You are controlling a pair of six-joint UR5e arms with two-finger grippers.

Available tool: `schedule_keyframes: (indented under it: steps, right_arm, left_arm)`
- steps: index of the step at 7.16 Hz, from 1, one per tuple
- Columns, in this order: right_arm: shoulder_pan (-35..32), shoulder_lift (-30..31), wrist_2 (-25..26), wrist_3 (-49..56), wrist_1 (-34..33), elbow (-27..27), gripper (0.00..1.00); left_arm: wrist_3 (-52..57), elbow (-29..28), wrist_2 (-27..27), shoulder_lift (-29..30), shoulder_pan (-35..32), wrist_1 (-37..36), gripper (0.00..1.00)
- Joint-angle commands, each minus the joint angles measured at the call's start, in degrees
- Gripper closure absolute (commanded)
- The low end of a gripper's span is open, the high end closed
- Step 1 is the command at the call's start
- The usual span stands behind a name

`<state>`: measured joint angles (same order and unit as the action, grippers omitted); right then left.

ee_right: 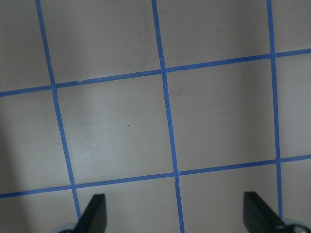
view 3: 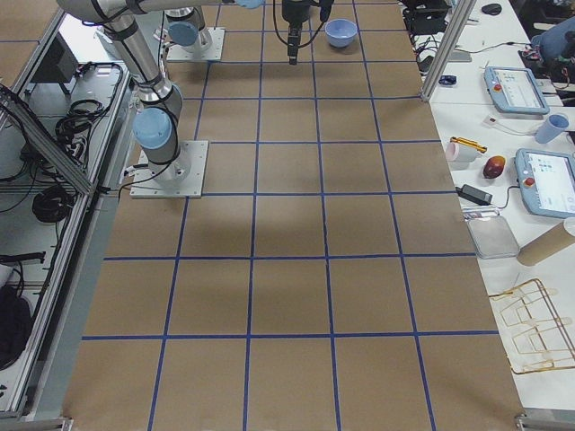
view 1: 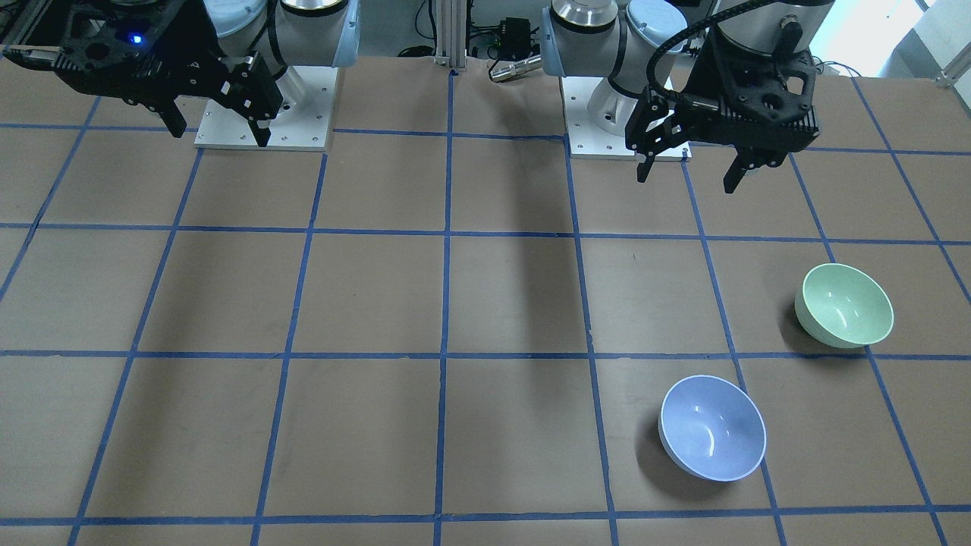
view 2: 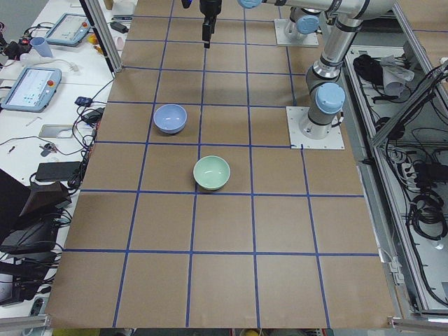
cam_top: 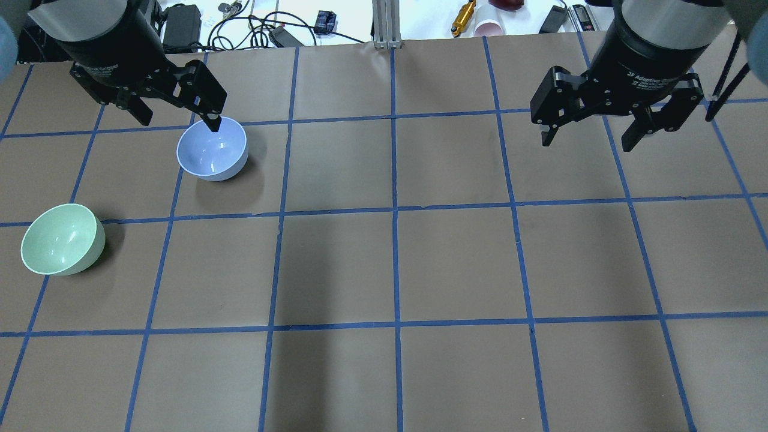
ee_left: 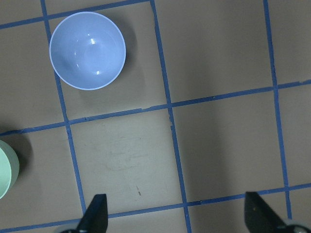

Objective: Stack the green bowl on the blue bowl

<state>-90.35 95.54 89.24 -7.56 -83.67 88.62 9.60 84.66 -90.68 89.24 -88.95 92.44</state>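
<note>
Overhead exterior view: the green bowl (cam_top: 62, 239) sits upright near the picture's left edge, apart from the blue bowl (cam_top: 212, 149), which is farther back and to its right. The left end effector (cam_top: 179, 122) and right end effector (cam_top: 586, 144) hang wide open, holding nothing.

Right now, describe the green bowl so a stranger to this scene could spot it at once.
On the brown table taped into blue squares, two bowls sit apart on the robot's left half. The green bowl is nearer the table's left end and the robot: mint, not periwinkle like the blue bowl.
</note>
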Motion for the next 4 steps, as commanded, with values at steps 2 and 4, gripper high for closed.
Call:
schedule_keyframes:
  steps: [2,4]
  right_arm:
    - [0.0,0.0,0.1,0.0,0.1,0.0,0.00]
    - [0.0,0.0,0.1,0.0,0.1,0.0,0.00]
  left_arm:
    - [0.1,0.0,-0.1,-0.2,0.2,0.0,0.00]
    - [0.1,0.1,-0.3,-0.2,0.3,0.1,0.00]
